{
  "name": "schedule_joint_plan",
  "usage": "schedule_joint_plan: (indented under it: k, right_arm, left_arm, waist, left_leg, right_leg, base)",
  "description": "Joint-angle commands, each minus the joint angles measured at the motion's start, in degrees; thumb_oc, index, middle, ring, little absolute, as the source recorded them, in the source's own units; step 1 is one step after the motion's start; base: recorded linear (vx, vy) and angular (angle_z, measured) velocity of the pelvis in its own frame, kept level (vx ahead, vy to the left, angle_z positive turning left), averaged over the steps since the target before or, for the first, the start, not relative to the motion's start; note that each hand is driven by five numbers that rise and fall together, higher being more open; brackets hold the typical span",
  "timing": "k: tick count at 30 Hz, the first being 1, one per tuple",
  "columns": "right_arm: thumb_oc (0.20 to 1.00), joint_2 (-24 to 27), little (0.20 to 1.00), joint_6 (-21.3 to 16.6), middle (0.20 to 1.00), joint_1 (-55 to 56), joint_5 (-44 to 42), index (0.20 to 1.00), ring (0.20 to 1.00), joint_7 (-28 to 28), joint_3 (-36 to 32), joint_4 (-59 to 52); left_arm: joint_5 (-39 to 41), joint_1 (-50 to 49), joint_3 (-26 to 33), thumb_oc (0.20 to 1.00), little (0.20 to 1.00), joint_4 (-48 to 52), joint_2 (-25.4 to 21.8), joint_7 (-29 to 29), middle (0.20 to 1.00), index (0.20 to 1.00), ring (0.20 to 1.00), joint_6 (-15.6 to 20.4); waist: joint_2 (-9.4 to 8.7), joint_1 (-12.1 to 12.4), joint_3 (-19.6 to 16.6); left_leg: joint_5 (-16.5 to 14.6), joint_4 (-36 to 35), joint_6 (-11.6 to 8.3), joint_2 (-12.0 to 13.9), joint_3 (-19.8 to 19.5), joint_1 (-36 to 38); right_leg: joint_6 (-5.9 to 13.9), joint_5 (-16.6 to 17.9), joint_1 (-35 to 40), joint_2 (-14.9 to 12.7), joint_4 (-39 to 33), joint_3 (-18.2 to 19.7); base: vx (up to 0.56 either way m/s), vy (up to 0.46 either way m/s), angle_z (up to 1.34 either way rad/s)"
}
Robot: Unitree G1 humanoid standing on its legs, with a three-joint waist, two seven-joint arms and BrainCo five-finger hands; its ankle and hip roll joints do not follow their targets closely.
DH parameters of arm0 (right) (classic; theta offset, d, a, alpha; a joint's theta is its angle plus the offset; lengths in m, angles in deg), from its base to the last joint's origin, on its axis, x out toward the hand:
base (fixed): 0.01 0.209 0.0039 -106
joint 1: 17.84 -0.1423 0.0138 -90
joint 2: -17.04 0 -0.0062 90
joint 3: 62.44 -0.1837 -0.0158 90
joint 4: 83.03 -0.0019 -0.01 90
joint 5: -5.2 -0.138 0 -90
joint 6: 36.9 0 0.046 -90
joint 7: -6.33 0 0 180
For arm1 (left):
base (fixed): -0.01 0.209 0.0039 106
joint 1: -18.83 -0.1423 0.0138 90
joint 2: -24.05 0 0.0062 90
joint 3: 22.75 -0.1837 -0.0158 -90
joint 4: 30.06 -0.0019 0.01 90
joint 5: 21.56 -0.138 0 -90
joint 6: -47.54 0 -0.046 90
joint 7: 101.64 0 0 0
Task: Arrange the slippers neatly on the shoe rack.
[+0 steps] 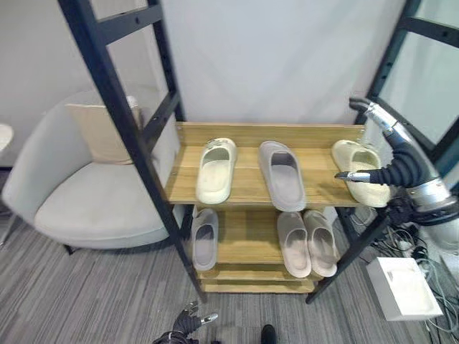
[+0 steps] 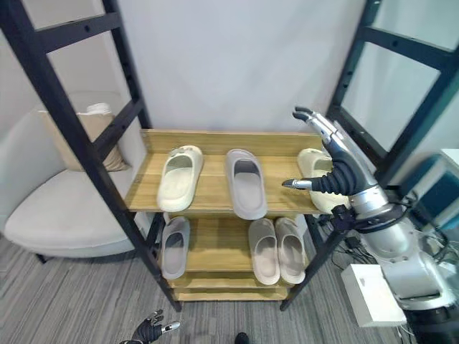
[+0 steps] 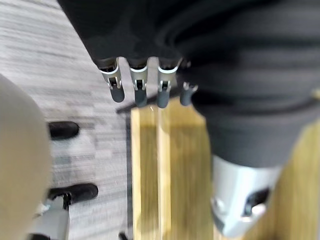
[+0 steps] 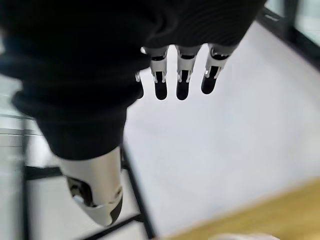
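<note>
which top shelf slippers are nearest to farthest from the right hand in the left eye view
1. Cream slipper at the shelf's right end, directly under the open right hand.
2. Grey slipper in the middle of the top shelf.
3. Cream slipper at the left end, nearest the armchair.

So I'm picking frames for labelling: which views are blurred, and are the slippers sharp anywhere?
Both eye views are sharp: the cream slipper and grey slipper on the shoe rack show crisp edges. In the left wrist view the wooden shelf is soft; in the right wrist view only the background is blurred.
</note>
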Motion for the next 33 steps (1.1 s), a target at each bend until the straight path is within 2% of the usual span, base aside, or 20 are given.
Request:
schedule_joint_plan:
  k: [1, 9, 20, 29, 30, 31, 32, 33]
  right_arm:
    - [1.0, -1.7, 1.0, 2.21, 1.0, -8.73, 5.67, 1.0, 1.0, 7.22, 0.76, 5.92]
    - [1.0, -4.08, 1.0, 4.55, 1.0, -18.34, 6.53, 1.0, 1.0, 10.31, 7.0, 18.89]
    - [1.0, -8.32, 1.0, 4.78, 1.0, -23.41, 6.25, 1.0, 1.0, 10.06, 12.53, 23.26]
    - [1.0, -8.03, 1.0, 5.77, 1.0, -25.08, 8.44, 1.0, 1.0, 9.25, 16.35, 30.34]
    - [0.595, -7.38, 0.595, 6.36, 0.595, -25.54, 9.86, 0.595, 0.595, 9.63, 17.17, 32.45]
    - [0.285, -7.27, 0.285, 6.72, 0.285, -25.81, 10.59, 0.285, 0.285, 10.02, 17.51, 33.7]
    - [0.2, -6.71, 0.2, 7.37, 0.2, -26.15, 12.39, 0.2, 0.2, 10.7, 17.88, 35.05]
    - [0.2, -6.73, 0.2, 7.34, 0.2, -26.24, 12.42, 0.2, 0.2, 10.77, 17.95, 35.15]
  left_arm:
    - [-0.16, 2.12, -0.34, 1.0, 1.0, -0.22, -1.98, -0.14, 1.0, 1.0, 1.0, 0.82]
    - [0.95, 1.92, -0.88, 1.0, 1.0, -0.56, -2.7, 0.17, 1.0, 1.0, 1.0, 0.86]
    - [1.2, 2.12, -1.59, 1.0, 1.0, -1.67, -2.08, 0.76, 1.0, 1.0, 1.0, 1.18]
    - [1.2, 2.27, -1.52, 1.0, 1.0, -2.48, -1.88, 1.21, 1.0, 1.0, 1.0, 1.58]
    - [1.08, 2.27, -1.57, 1.0, 1.0, -2.41, -2.04, 1.25, 1.0, 1.0, 1.0, 1.65]
    - [1.13, 2.28, -1.64, 1.0, 1.0, -2.36, -2.13, 1.29, 1.0, 1.0, 1.0, 1.76]
    - [1.11, 2.45, -1.52, 1.0, 1.0, -2.5, -2.18, 1.41, 1.0, 1.0, 1.0, 1.76]
    - [1.11, 2.47, -1.49, 1.0, 1.0, -2.51, -2.16, 1.42, 1.0, 1.0, 1.0, 1.76]
  waist:
    - [-2.27, 3.0, 3.2]
    - [-2.28, 5.93, 3.94]
    - [-2.35, 8.23, 4.87]
    - [-2.75, 9.1, 5.43]
    - [-2.9, 9.37, 5.61]
    - [-2.94, 9.43, 5.75]
    - [-3.05, 9.52, 5.86]
    - [-3.04, 9.48, 5.87]
  left_leg:
    - [-2.99, 1.0, -0.12, -0.17, -3.32, 2.73]
    - [-2.59, 0.87, 0.02, -0.59, -4.6, 2.18]
    - [-2.17, 0.7, 0.11, -0.89, -5.66, 1.16]
    - [-2.05, 0.73, 0.16, -1.16, -6.41, 0.67]
    - [-1.98, 0.77, 0.11, -1.19, -6.65, 0.46]
    - [-1.93, 0.75, 0.1, -1.22, -6.79, 0.35]
    - [-1.89, 0.79, 0.04, -1.23, -6.89, 0.23]
    - [-1.89, 0.79, 0.04, -1.23, -6.91, 0.22]
  right_leg:
    - [4.34, -6.85, 6.31, -3.46, 0.09, -0.7]
    - [4.44, -7.04, 6.44, -3.87, 0.08, -1.97]
    - [4.69, -6.96, 5.9, -4.21, 0.08, -3.06]
    - [4.84, -6.93, 5.93, -4.46, 0.08, -3.86]
    - [4.89, -6.84, 5.94, -4.57, 0.08, -4.2]
    - [4.92, -6.83, 5.95, -4.57, 0.08, -4.35]
    - [4.92, -6.84, 5.96, -4.6, 0.08, -4.55]
    - [4.92, -6.84, 5.97, -4.6, 0.08, -4.58]
  base:
    - [0.03, 0.01, 0.29]
    - [0.02, 0.008, 0.09]
    - [0.01, 0.013, 0.09]
    - [0.0, 0.01, 0.03]
    - [-0.01, 0.01, 0.09]
    - [-0.01, 0.014, 0.14]
    - [0.0, 0.009, 0.13]
    - [-0.01, 0.011, 0.12]
